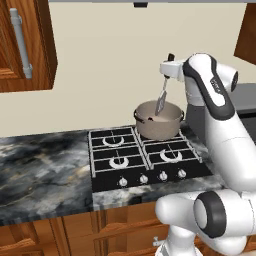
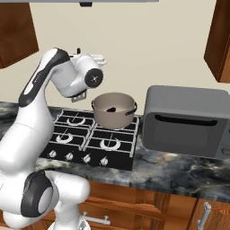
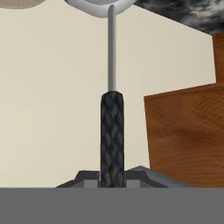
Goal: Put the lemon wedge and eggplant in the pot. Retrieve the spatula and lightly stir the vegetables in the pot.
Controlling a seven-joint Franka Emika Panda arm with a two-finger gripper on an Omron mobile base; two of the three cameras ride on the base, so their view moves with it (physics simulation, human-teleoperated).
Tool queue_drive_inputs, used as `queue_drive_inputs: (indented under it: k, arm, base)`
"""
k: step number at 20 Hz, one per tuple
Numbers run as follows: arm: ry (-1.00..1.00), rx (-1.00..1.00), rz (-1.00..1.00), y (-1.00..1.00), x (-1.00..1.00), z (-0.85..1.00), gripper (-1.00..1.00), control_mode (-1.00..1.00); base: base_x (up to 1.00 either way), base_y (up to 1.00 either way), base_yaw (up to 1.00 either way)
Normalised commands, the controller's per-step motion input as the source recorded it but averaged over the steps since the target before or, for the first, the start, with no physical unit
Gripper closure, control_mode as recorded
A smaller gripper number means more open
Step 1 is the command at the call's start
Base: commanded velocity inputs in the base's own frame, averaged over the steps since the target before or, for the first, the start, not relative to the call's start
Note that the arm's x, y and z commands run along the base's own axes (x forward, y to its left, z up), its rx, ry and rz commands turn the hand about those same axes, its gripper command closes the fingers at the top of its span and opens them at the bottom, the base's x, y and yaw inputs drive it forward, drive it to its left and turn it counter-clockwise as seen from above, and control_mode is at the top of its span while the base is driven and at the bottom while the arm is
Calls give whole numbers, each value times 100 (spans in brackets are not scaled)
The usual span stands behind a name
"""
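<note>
A kitchen: gas stove (image 1: 145, 160), microwave (image 2: 186, 120), wooden cabinets (image 1: 25, 45).

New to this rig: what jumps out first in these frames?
The white arm holding the spatula by its dark handle, the grey head hanging beside the pot on the stove's rear right burner. Inside the pot, something dark, probably the eggplant, lies on the pale bottom. To the right of the stove, a boxy grey microwave sits on the marbled counter.

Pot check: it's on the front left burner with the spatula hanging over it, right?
Not quite. The left base view shows the pot on the back right burner, not the front left. The spatula hangs beside it, not over it, gripped in the tool.
</note>
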Motion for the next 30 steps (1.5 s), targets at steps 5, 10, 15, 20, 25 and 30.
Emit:
queue_drive_inputs:
  k: [5,10,15,20,25,30]
  arm:
    - [0,-1,-5,-21,31,-29,100,-100]
    - [0,-11,-8,-4,33,-41,100,-100]
    - [0,-18,-22,-7,42,-39,100,-100]
    - [0,-4,-13,-14,52,-31,100,-100]
    - [5,0,-8,-25,46,-33,100,-100]
    - [1,0,-5,-30,47,-38,100,-100]
  base:
    - [0,0,0]
    - [0,0,0]
    - [0,0,0]
    - [0,0,0]
    - [0,0,0]
    - [0,0,0]
